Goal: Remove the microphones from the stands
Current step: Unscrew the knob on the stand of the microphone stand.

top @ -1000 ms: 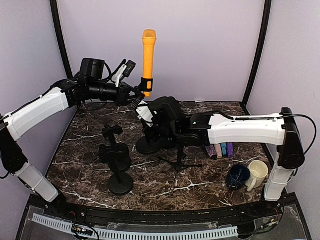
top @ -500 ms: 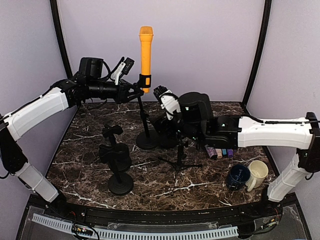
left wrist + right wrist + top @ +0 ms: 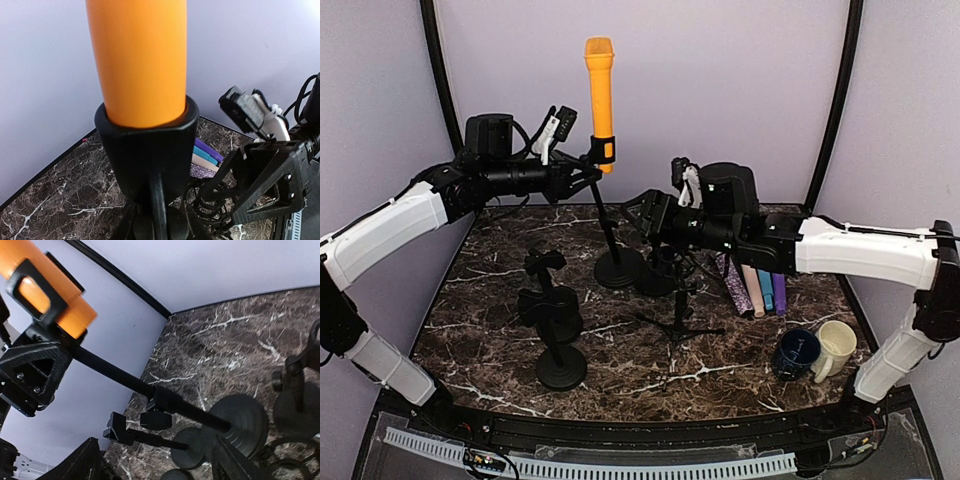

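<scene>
The orange microphone (image 3: 599,95) stands upright in the black clip (image 3: 603,150) of the stand (image 3: 610,225), whose round base (image 3: 619,268) hangs just above the marble table. My left gripper (image 3: 582,172) is shut on the stand's joint just under the clip. In the left wrist view the microphone (image 3: 137,60) fills the top, seated in the clip (image 3: 147,145). My right gripper (image 3: 645,210) hangs open to the right of the pole, holding nothing. Its wrist view shows the microphone (image 3: 40,285), the slanting pole (image 3: 130,380) and the base (image 3: 240,420) beyond the spread fingers (image 3: 80,462).
Two more black stands (image 3: 560,340) are at the front left. A small tripod stand (image 3: 680,310) sits under the right arm. Coloured markers (image 3: 760,290) lie at the right. A dark mug (image 3: 798,352) and a cream mug (image 3: 837,345) stand at the front right.
My right gripper let go of the stand well above its base, opened, and drew back up and to the right. The left gripper carried the stand's top and the microphone leftward and slightly higher.
</scene>
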Controlling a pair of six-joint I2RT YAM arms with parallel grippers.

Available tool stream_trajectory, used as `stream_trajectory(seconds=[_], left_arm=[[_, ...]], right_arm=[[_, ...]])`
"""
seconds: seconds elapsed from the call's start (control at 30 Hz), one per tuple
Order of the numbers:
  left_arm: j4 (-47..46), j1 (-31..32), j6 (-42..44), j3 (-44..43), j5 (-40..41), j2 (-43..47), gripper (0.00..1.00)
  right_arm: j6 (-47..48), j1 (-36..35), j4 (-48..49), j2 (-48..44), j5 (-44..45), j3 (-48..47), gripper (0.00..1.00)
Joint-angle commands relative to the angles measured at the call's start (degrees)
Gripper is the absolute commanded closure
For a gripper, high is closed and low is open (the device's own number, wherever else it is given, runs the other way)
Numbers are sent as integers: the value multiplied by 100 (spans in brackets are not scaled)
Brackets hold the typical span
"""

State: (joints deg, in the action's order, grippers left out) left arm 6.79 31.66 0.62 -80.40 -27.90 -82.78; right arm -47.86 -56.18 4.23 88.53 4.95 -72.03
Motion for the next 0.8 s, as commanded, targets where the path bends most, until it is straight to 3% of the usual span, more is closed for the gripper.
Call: stream_trajectory(seconds=[0.0, 0.2, 0.77], left_arm=[[-963, -18, -188, -97, 50, 443, 100], [-960, -20, -223, -76, 6, 437, 100], [-968, -15, -235, -33, -80, 418, 100]], right_arm=[[-1543, 29, 453, 317, -727, -262, 28], [-2131, 28, 590, 610, -654, -408, 32], [-2367, 53, 769, 1018, -317, -672, 51]])
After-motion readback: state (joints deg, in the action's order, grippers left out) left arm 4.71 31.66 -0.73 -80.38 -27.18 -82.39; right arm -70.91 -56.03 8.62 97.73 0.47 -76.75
